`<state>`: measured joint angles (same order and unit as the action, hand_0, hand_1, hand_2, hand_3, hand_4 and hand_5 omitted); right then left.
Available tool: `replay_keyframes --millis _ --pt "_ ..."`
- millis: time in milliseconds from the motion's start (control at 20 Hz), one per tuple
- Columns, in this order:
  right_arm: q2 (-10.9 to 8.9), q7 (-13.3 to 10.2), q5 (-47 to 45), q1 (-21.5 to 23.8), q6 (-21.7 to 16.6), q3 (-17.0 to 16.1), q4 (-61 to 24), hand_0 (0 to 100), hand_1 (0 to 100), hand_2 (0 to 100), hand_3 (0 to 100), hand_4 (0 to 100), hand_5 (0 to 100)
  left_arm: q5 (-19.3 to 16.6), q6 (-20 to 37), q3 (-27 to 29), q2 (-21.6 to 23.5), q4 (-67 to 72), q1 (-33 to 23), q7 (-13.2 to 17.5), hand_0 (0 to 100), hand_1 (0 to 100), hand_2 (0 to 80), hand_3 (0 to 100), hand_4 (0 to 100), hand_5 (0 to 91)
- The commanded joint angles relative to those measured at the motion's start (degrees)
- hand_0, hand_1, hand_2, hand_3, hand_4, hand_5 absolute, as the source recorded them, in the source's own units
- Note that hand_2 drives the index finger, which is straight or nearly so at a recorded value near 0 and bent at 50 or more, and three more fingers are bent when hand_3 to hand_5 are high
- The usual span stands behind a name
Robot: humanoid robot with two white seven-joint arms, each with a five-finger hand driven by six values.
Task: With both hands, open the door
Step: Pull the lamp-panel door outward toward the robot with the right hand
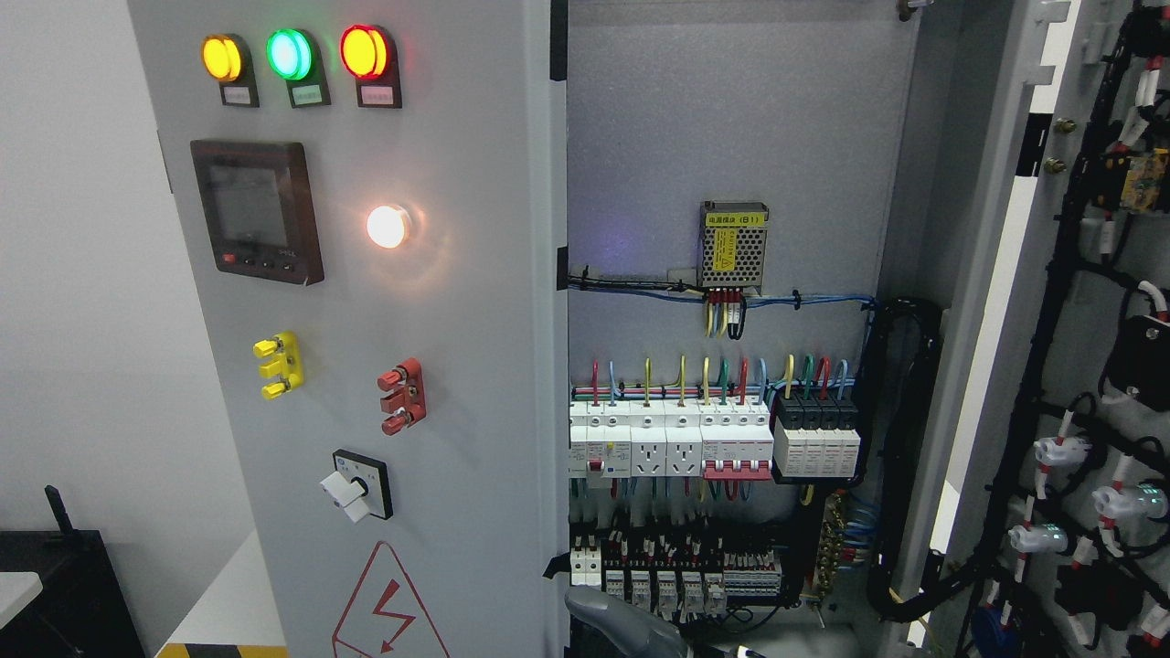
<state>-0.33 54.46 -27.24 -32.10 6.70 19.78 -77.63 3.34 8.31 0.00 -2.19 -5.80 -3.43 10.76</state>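
The cabinet is standing with its right door (1079,366) swung wide, the inside face showing black cable runs and small white fittings. The left door (384,320) is sitting closed, or nearly so, carrying yellow, green and red lamps (292,55) at the top, a dark meter (258,212), a glowing white lamp (388,226), a yellow plug (277,365), a red plug (402,396) and a white rotary switch (355,489) above a warning triangle. Inside, a mesh-covered power supply (733,244) is hanging on the grey backplate over a row of breakers (713,443) fed by coloured wires.

A grey hand (622,626) is showing at the bottom edge, near the left door's edge and in front of the lower terminals; which arm it belongs to, and whether it is clenched or released, cannot be told.

A white wall is filling the left side, with a dark box (55,585) low down.
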Motion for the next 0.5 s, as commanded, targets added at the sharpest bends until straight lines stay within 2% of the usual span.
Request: replay_keyframes --millis 0,150,250,451 --pt "-2.66 0.12 -3.25 0.2 0.07 3.86 -2.79 38 0 0 0 0 0 0.0 -0.14 -0.96 0.0 0.0 0.0 -0.04 0 0 0.0 0 0 0.0" --pt "-2.84 0.12 -4.05 0.29 0.07 4.04 -3.5 38 0 0 0 0 0 0.0 -0.14 -0.88 0.0 0.0 0.0 -0.04 0 0 0.0 0 0 0.0" --pt "-3.62 0.12 -4.14 0.99 0.07 4.31 -4.11 38 0 0 0 0 0 0.0 -0.14 -0.88 0.0 0.0 0.0 -0.04 0 0 0.0 0 0 0.0" --pt "-3.89 0.12 -5.28 1.78 0.16 6.15 -5.78 38 0 0 0 0 0 0.0 -0.14 -0.88 0.0 0.0 0.0 -0.04 0 0 0.0 0 0 0.0"
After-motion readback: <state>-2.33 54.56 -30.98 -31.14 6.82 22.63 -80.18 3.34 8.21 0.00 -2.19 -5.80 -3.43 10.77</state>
